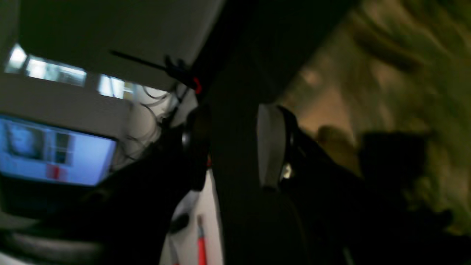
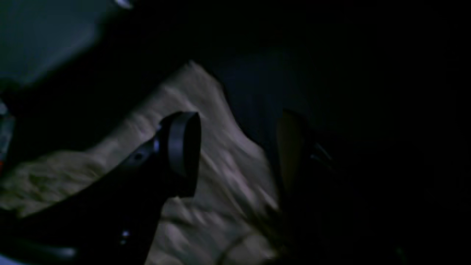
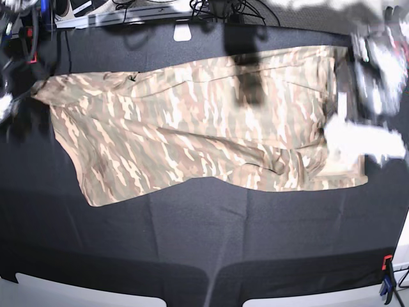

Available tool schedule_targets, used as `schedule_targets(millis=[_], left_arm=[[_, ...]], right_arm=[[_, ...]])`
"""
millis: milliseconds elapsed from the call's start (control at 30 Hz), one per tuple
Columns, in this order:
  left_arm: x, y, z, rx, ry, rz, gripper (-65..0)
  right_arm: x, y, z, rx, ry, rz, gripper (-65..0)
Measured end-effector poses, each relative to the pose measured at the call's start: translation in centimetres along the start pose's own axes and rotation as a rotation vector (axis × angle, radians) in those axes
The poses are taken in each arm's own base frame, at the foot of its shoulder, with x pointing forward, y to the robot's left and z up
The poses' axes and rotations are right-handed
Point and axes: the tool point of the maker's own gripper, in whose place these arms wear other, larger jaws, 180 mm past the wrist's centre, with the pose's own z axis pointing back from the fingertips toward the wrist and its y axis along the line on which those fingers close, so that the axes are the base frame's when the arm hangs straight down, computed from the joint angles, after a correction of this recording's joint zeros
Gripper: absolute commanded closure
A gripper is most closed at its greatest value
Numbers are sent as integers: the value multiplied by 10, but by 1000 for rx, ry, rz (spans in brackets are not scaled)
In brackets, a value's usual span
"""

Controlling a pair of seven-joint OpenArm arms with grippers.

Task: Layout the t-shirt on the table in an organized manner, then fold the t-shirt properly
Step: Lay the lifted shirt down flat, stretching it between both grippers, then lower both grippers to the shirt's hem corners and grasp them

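The camouflage t-shirt [image 3: 204,121] lies spread out lengthwise across the black table [image 3: 204,243], with a bunched fold near its lower right. In the left wrist view my left gripper [image 1: 233,147] is open, and only black cloth shows between its fingers; the t-shirt [image 1: 386,73] is a blur to its right. My right gripper [image 2: 235,147] is part open above a corner of the t-shirt [image 2: 220,176], not clamped on it. In the base view both arms are motion-blurred, the left arm [image 3: 377,83] at the shirt's right end and the right arm [image 3: 7,96] at its left end.
A lit monitor [image 1: 55,154] and cables stand beyond the table edge. A red-and-blue clamp [image 3: 386,281] sits at the front right corner. Hangers and cables [image 3: 223,9] lie along the far edge. Black cloth stretches wide in front of the shirt.
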Motion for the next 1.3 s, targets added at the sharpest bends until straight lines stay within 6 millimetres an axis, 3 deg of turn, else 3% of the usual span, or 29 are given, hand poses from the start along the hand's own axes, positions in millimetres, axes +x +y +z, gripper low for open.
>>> schedule_targets(millis=[167,267,433,633,733,867,1000,1167,1300], left_arm=[[50,24,-25,44,-120,191,-202],[57,23,-47,36,-119,272,-202],[24,-7,-97,-92,26,321,-202],[-14,-33,-150,-258,192,415,-202],[-37,-42,-165,-334,277,454,-202],[-74,-62,-164,-445,407,495,-202],[-102,-83,-152,-520,492,492,-202],[-110,-89,-145,-548,550,496,-200],[-108,-99,-135,-603,608,555,-164]], right_arm=[[35,25,-19,109,-73,-22,-320],[56,31,-28,129,-118,-8,-319],[70,45,-56,129,-63,76,-319],[53,85,-108,150,100,289,-319],[43,103,-132,172,158,377,-319],[25,108,-153,183,219,413,-319],[4,96,-173,156,306,428,-319],[-36,65,-194,69,441,412,-319],[-50,49,-205,42,466,359,-318]])
